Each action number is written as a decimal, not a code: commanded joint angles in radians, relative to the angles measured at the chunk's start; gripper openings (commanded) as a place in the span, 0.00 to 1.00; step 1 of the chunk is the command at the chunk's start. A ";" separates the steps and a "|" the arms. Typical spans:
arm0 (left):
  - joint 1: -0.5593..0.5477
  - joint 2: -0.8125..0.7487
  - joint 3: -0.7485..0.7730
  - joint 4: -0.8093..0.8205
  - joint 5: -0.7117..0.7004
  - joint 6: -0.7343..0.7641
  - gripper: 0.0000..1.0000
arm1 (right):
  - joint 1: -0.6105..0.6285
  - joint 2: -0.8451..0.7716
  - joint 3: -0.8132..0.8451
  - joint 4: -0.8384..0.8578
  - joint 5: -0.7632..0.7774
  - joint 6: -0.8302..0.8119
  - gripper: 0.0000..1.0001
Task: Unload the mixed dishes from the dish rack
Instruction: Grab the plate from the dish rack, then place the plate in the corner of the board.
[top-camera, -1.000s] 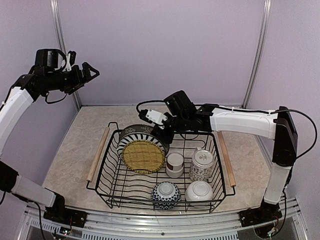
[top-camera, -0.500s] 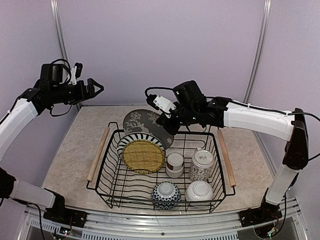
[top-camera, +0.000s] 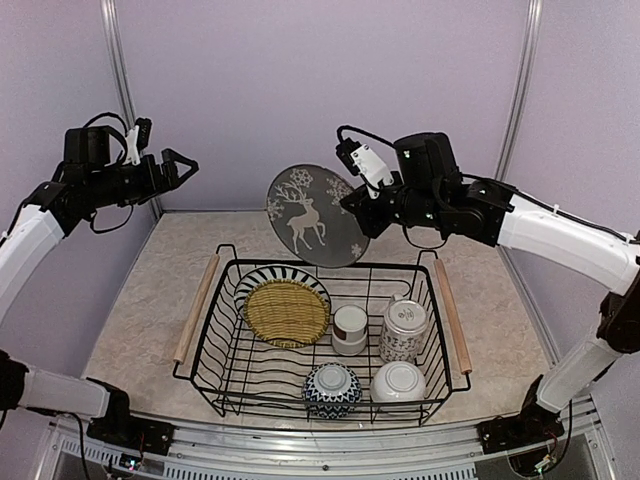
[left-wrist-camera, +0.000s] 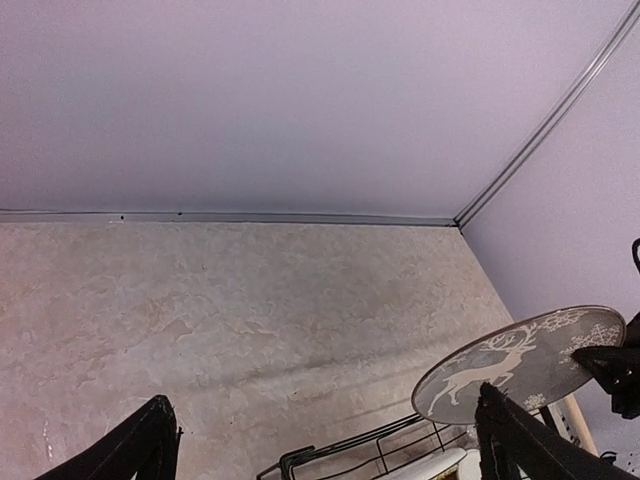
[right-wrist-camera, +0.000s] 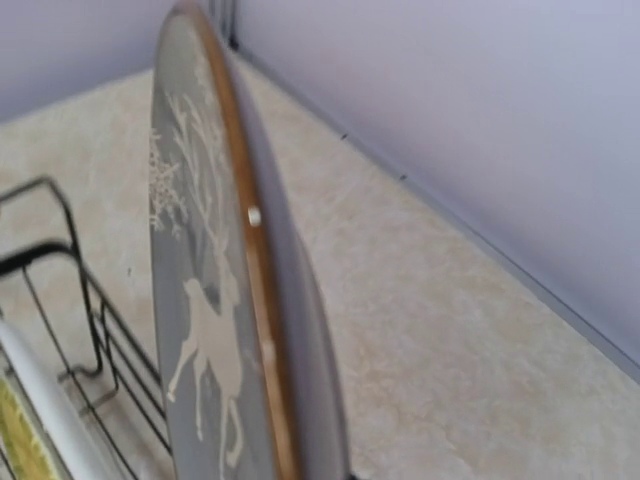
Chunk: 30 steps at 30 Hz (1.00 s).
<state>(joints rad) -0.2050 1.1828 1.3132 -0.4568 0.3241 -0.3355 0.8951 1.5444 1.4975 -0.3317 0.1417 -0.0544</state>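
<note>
My right gripper is shut on the edge of a grey plate with a white deer pattern and holds it upright in the air above the back of the dish rack. The plate stands left of centre in the right wrist view and hides the fingers there. In the rack are the striped plate, the woven yellow mat leaning on it, the white cup with brown band, the tall patterned cup, the blue-patterned bowl and the white bowl. My left gripper is open and empty, high at the left.
The rack's wooden handles run along its left and right sides. Beige tabletop lies left of and behind the rack. Purple walls close the back and sides. In the left wrist view the deer plate and the rack's corner show at the lower right.
My right gripper has lifted the deer plate up out of the rack and to the right. My left arm has shifted slightly, still open.
</note>
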 joint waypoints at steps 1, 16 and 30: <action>0.069 -0.018 -0.011 0.044 0.092 -0.071 0.99 | -0.049 -0.121 -0.053 0.211 0.037 0.170 0.00; 0.048 -0.018 -0.006 0.030 0.096 -0.071 0.99 | -0.614 -0.310 -0.371 0.567 -0.300 0.896 0.00; 0.054 -0.007 -0.006 0.033 0.123 -0.081 0.99 | -0.846 -0.257 -0.601 0.757 -0.010 1.249 0.00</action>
<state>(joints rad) -0.1539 1.1809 1.3117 -0.4347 0.4370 -0.4179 0.0971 1.2758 0.8932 0.2180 0.0170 1.0893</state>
